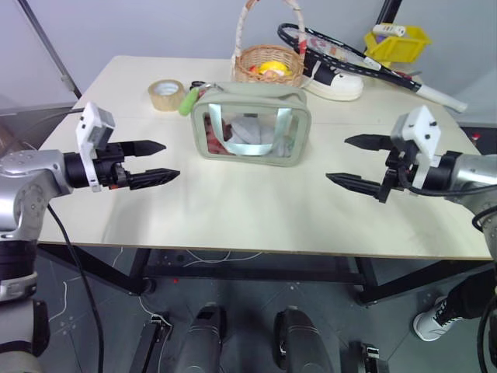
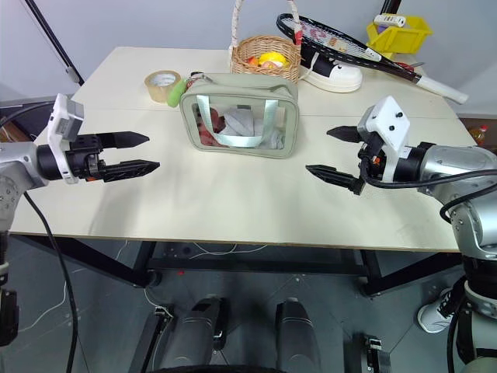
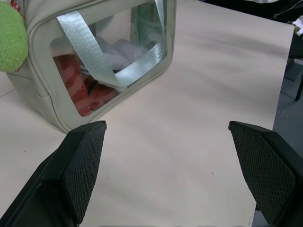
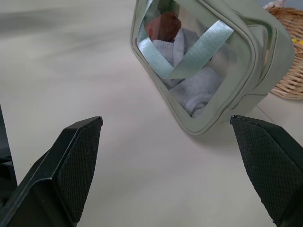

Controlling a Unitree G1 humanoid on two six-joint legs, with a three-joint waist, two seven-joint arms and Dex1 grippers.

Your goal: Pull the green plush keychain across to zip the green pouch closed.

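The green pouch (image 1: 251, 125) stands upright in the middle of the table, its clear window facing me with red and grey things inside and light green straps across the front. The green plush keychain (image 1: 189, 100) hangs at the pouch's top left corner, next to the tape roll. My left gripper (image 1: 154, 162) hovers open left of the pouch, fingers pointing toward it with nothing between them. To the pouch's right, my right gripper (image 1: 351, 160) is open too, aimed at it. Both stay well apart from the pouch (image 3: 94, 61), which shows between each pair of fingers (image 4: 75, 161).
A tape roll (image 1: 166, 94) lies left of the pouch. Behind it stands a wicker basket (image 1: 268, 64) holding yellow things. A white shoe (image 1: 334, 81), a racket (image 1: 353, 56) and a yellow bin (image 1: 397, 43) crowd the back right. The table (image 1: 256, 210) drops off at its front edge.
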